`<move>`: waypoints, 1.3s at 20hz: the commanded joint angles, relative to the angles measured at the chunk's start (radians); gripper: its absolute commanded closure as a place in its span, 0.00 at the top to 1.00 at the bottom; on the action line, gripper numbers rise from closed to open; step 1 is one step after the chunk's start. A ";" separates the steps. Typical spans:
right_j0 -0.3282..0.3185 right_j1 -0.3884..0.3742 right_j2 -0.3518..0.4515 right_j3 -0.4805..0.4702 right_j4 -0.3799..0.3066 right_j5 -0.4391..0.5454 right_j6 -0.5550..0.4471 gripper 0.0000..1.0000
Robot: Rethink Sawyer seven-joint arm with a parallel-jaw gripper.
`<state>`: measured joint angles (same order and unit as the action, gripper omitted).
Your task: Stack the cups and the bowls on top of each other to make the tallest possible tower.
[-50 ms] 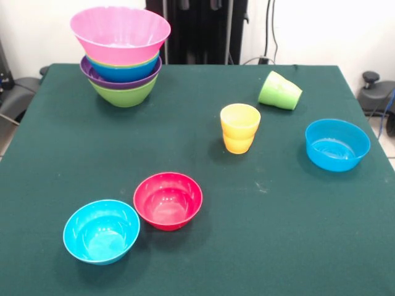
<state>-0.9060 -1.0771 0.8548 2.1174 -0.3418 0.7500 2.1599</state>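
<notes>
Front view gives you little of the gripper to judge: tower point(121, 58) stands far-left, green cup point(280, 91) tipped, yellow cup point(239, 127) upright.

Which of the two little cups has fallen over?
The light green cup lies on its side; the yellow-orange cup stands upright.

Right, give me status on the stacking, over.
Gripper just in view at the top edge. Tower standing, pink bowl on top. Loose: yellow cup upright, green cup tipped over, red bowl, cyan bowl, blue bowl. Nothing blocking.
</notes>
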 commanded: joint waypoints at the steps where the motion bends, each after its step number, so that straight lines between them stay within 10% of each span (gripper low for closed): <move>1: 0.129 0.198 -0.097 -0.194 -0.125 0.080 -0.043 1.00; 15: 0.300 0.404 -0.212 -0.437 -0.174 0.040 -0.034 1.00; 26: 0.303 0.493 -0.219 -0.523 -0.172 0.038 -0.092 1.00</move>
<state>-0.6135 -0.6747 0.7116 1.7014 -0.4508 0.7527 2.1599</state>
